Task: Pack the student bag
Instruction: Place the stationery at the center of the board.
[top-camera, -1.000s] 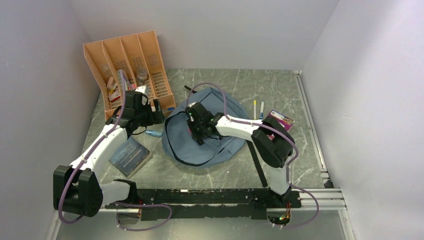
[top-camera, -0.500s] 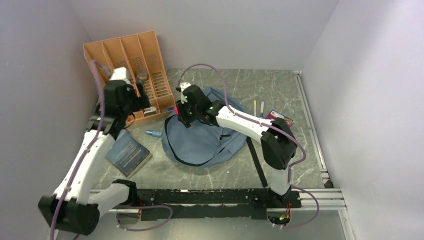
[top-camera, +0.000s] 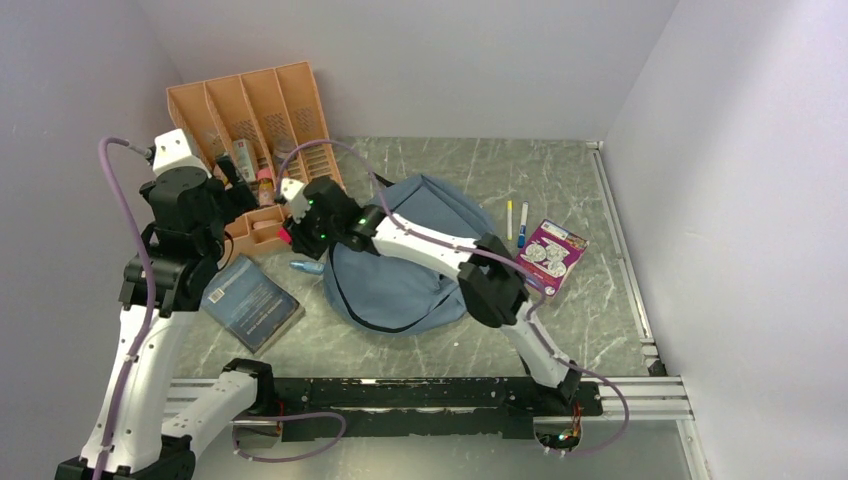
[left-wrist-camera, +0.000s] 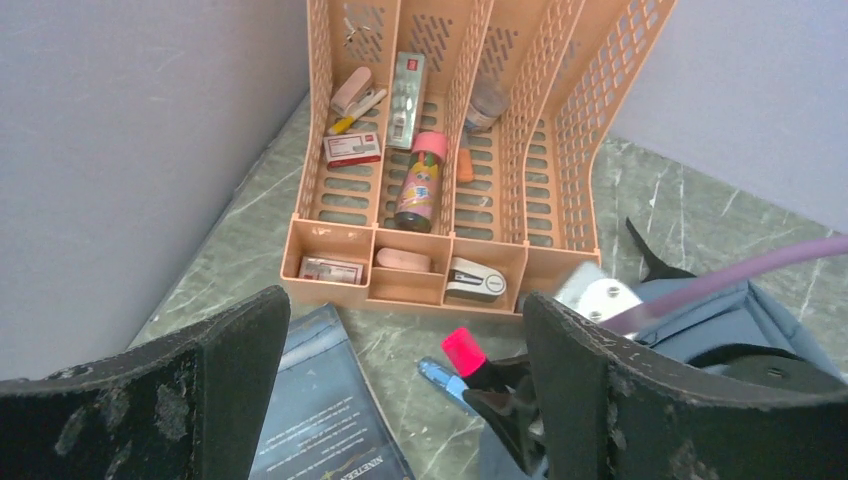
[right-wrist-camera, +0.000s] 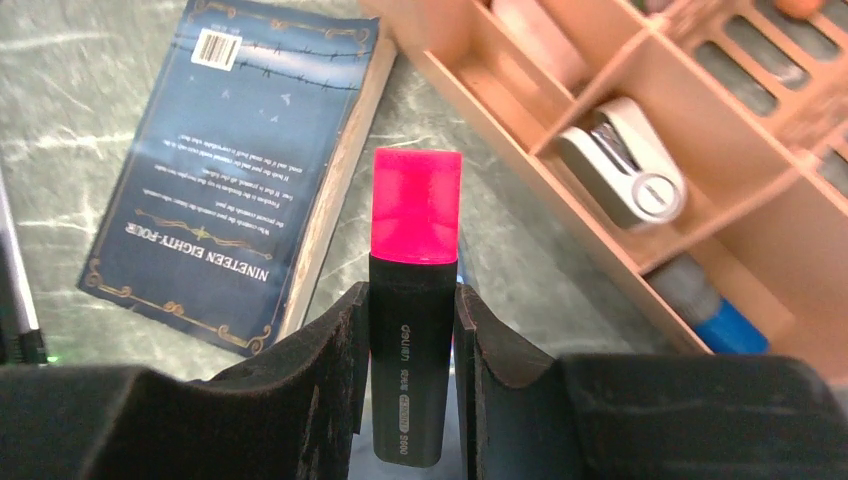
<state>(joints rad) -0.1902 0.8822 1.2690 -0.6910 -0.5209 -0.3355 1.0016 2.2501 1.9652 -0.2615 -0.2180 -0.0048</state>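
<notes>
grey worktop (top-camera: 560, 170); right jaws pinch pink highlighter (right-wrist-camera: 415, 250), left jaws gape empty; next it should go onto worktop between book and student bag (top-camera: 400, 285)

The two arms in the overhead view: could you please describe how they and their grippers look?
Both the left arm and right arm have white tubular links joined by black joint housings, each trailed by a looping purple cable. Green lights glow on the right arm's wrist. The left gripper and right gripper each have two broad black fingers, scuffed pale.
</notes>
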